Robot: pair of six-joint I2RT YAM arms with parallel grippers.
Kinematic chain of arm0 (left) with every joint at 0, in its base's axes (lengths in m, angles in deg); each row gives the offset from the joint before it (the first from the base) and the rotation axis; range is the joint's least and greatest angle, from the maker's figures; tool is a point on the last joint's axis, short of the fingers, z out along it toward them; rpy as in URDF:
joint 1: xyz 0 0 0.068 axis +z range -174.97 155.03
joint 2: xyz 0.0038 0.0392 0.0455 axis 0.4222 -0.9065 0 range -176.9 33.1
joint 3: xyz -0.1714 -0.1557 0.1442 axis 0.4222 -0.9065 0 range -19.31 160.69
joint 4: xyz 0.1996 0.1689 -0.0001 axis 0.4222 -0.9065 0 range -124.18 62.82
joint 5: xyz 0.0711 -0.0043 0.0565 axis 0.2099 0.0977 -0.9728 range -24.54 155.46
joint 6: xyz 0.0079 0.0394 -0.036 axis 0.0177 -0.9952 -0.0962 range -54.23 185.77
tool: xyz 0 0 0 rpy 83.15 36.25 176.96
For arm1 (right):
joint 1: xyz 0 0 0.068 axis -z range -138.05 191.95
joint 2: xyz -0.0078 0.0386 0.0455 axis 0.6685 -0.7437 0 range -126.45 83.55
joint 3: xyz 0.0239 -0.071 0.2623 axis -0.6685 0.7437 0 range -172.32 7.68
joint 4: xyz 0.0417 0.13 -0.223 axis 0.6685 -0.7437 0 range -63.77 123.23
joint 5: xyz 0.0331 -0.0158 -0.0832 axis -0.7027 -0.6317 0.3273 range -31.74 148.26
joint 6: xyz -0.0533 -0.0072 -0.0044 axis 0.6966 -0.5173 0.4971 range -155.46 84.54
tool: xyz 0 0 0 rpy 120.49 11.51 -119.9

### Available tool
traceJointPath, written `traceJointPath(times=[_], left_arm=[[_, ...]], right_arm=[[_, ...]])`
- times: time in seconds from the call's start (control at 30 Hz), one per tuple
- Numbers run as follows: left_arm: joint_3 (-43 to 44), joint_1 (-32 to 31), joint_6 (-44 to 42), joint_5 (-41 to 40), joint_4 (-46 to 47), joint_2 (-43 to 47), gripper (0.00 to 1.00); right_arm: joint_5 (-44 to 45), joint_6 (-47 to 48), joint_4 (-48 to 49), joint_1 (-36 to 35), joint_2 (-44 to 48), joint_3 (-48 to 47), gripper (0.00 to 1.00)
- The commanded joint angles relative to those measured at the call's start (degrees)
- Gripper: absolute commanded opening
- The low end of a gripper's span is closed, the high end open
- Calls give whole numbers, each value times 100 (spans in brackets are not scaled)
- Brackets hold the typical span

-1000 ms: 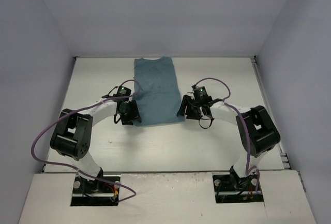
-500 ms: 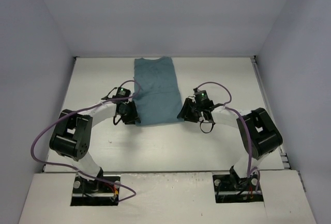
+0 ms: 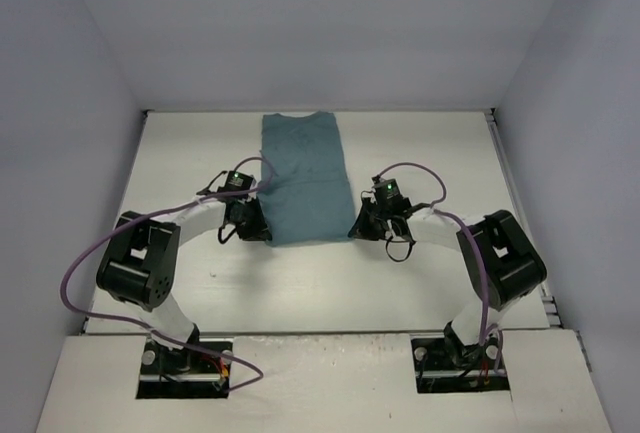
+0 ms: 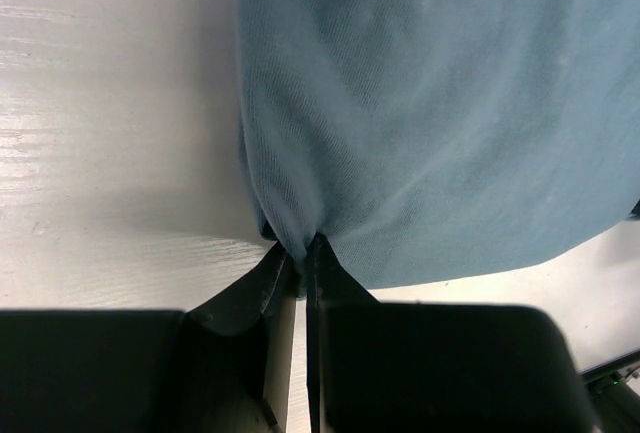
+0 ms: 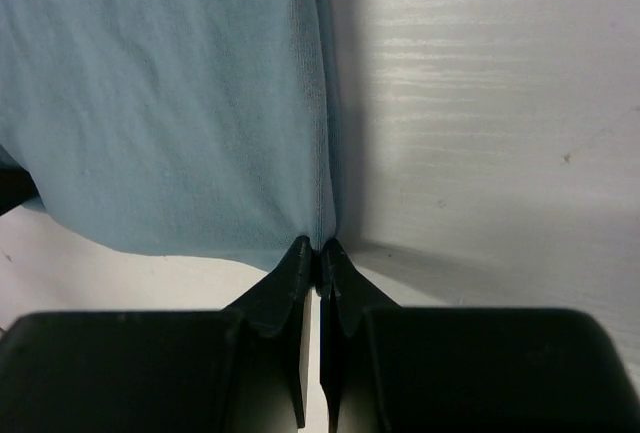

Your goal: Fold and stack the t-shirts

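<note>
A teal t-shirt (image 3: 305, 178) lies folded into a long strip on the white table (image 3: 430, 153), running from the far edge toward me. My left gripper (image 3: 262, 233) is shut on the shirt's near left corner; in the left wrist view the cloth (image 4: 430, 103) bunches between the black fingertips (image 4: 285, 263). At the near right corner my right gripper (image 3: 357, 230) is shut on the t-shirt (image 5: 160, 93), pinching its hemmed edge just above the fingertips (image 5: 300, 258).
Grey walls (image 3: 60, 103) close in the table on the left, right and back. Purple cables (image 3: 80, 263) loop from both arms. The arm bases (image 3: 185, 358) are bolted at the near edge.
Both grippers have closed from open onto the shirt's near corners. The wrists have shifted slightly toward me, and the shirt's near edge has pulled in a little.
</note>
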Motion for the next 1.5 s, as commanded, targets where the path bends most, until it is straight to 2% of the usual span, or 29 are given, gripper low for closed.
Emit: traceJointPath(times=[0.0, 0.17, 0.4, 0.57, 0.67, 0.77, 0.93, 1.23, 1.47], left_arm=[[-558, -31, -306, -91, -771, 494, 0], [-1256, -149, -225, -24, -1123, 1514, 0], [-2070, -1137, 720, -108, -1537, 2824, 0], [-2154, -1340, 992, -242, -1962, 3575, 0], [-1677, -1326, 996, -427, -2388, 3987, 0], [-1010, -1238, 853, -501, -2789, 3836, 0], [-216, -918, 619, -437, -2865, 3390, 0], [1025, 15, -47, -89, -2864, 2563, 0], [1994, 302, -228, 117, -2856, 1985, 0]], right_arm=[[296, 177, -639, -156, 622, 239, 0], [545, -113, -966, -794, 1343, 701, 0], [923, -1001, -1455, -1682, 2766, 1450, 0], [1151, -1266, -1943, -2074, 3276, 1370, 0], [1393, -1106, -2442, -2111, 3381, 809, 0], [1352, -959, -2508, -2070, 3166, 402, 0], [1333, -576, -2781, -2007, 2426, -674, 0], [751, 427, -3091, -803, 1365, -2261, 0], [343, 870, -3279, -390, 530, -3470, 0]])
